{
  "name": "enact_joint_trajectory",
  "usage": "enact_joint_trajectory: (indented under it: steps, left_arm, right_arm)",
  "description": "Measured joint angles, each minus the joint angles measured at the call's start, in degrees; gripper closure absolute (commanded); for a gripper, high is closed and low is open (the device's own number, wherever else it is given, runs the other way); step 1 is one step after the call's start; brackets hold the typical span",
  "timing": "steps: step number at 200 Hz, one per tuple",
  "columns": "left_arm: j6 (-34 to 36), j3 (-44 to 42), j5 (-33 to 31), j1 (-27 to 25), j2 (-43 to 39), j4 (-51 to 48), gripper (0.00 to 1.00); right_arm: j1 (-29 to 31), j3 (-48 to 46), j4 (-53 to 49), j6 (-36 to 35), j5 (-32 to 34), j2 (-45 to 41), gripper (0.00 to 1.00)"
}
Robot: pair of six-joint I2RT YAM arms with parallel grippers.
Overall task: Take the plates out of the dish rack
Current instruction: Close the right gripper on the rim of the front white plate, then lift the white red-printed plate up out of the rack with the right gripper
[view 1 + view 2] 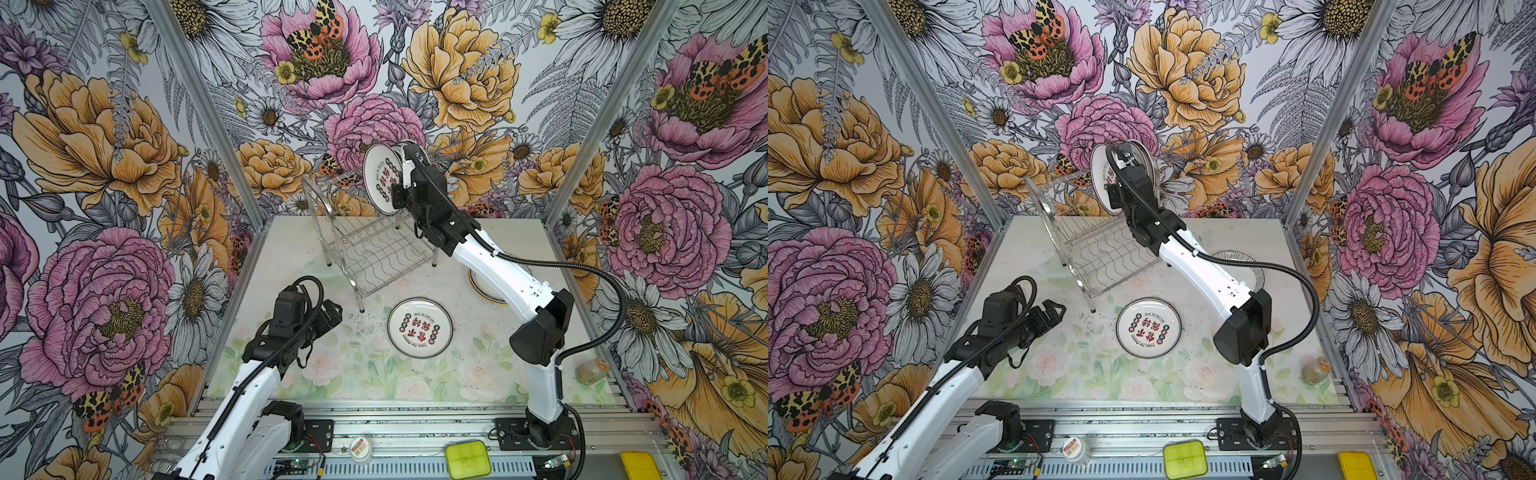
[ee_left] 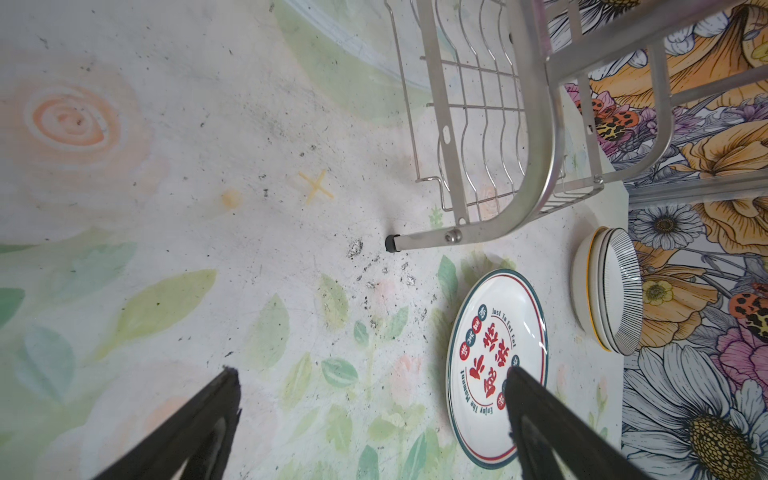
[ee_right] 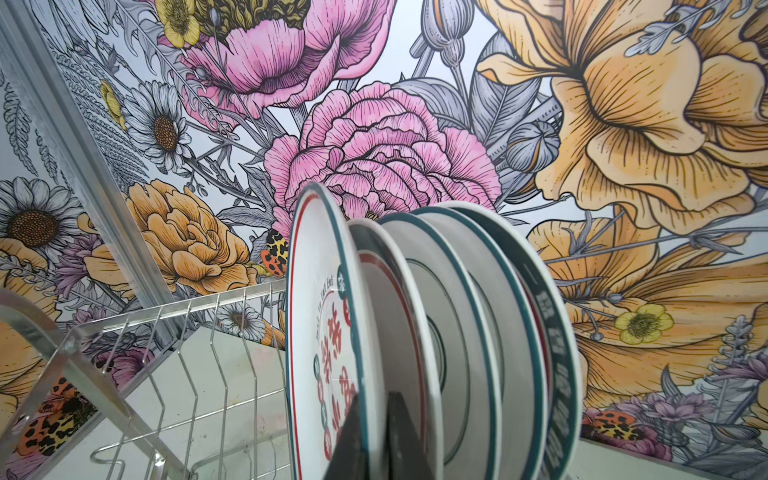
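So the front plate (image 3: 316, 332) (white, teal rim, red characters) stands on edge in the upper tier of the dish rack (image 1: 374, 253), at the end nearest the back wall. A pack of other teal-rimmed plates (image 3: 478, 324) sits slotted right behind it. Its printed face looks down the bare run of slots, so the disc sits crosswise to the rack's length and the rim is the only thing to grab.

The right fingers (image 3: 411, 440) are pinched shut on that rim, one on the printed face and one behind it, as far as the right wrist view lets me tell. My read is that the next move is a lift up out of the slot wires. The thing to watch is the neighbour plate, which is so close behind that it could rock or drag along.

Further out, a matching plate (image 1: 419, 328) lies flat on the surface (image 1: 498, 345) in front of the rack. A small stack (image 2: 606, 291) with a striped-rim plate on top sits beside the rack, partly under the right arm in both top views.

The left fingers (image 2: 540, 415) are spread wide with nothing between them. They hover low near the rack's front leg, well apart from the racked plates, so the right arm is clearly the nearer one.
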Motion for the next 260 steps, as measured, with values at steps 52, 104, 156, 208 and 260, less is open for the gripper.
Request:
enact_joint_trajectory:
  steps: [52, 104, 156, 208, 260]
  left_arm:
    - [-0.3, 0.0, 0.0, 0.3, 0.0, 0.0, 0.01]
    - [-0.3, 0.0, 0.0, 0.4, 0.5, 0.0, 0.01]
    - [-0.5, 0.1, 0.0, 0.4, 1.2, 0.0, 0.01]
    - [-0.4, 0.1, 0.0, 0.4, 1.2, 0.0, 0.01]
    - [0.6, 1.2, 1.5, 0.4, 1.2, 0.0, 0.01]
  right_arm:
    - [0.0, 0.2, -0.1, -1.1, 0.4, 0.0, 1.0]
    - [1.2, 2.5, -1.0, -5.5, 2.9, 0.9, 1.0]
    - [2.5, 5.9, 0.7, -9.4, 4.6, 1.0, 1.0]
    - [3.3, 6.3, 3.2, -11.1, 5.2, 1.0, 1.0]
    - [3.3, 6.3, 6.8, -12.9, 6.3, 0.8, 1.0]
